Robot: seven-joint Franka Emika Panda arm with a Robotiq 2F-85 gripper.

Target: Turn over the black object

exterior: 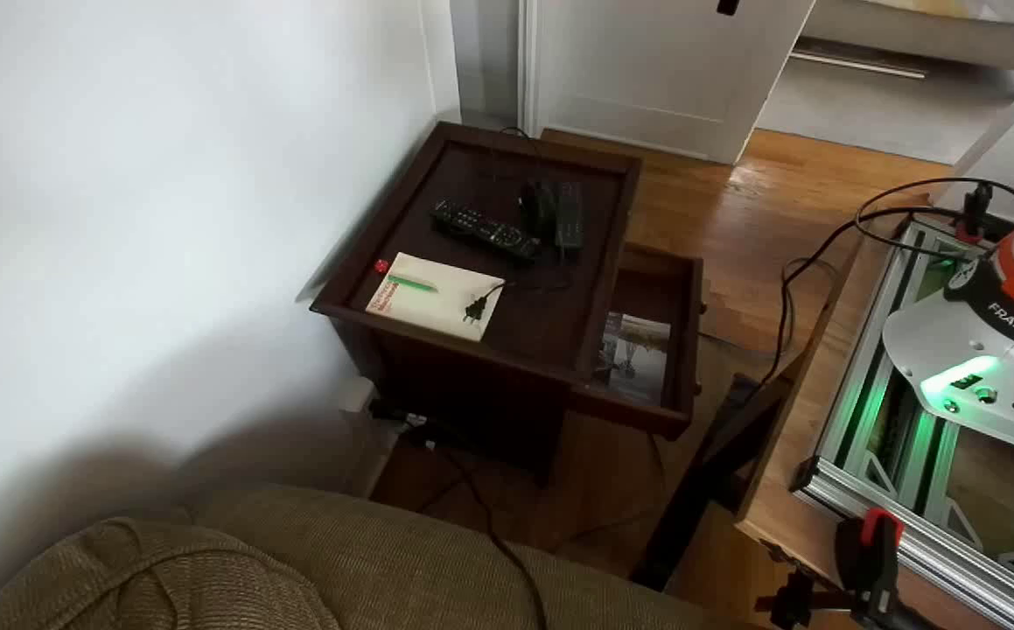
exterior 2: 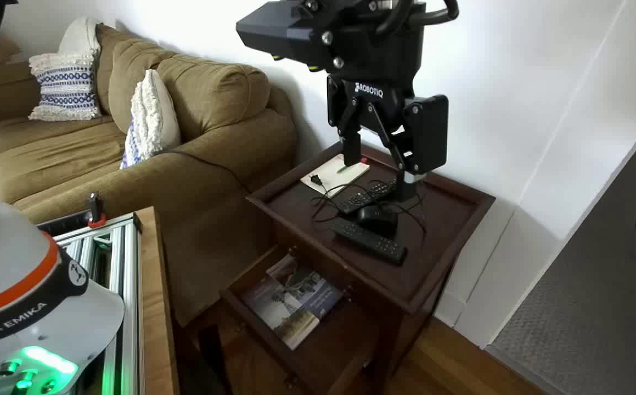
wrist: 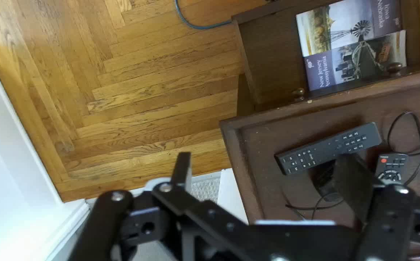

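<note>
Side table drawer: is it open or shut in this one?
Open. The drawer juts out from under the tabletop, and the booklets lying inside it are exposed.

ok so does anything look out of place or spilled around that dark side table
Two mild oddities: the drawer of the side table is pulled open, exposing the travel guides inside, and a black plug lies loose on the white booklet, plugged into nothing, as if dropped there. No spill shows.
</note>
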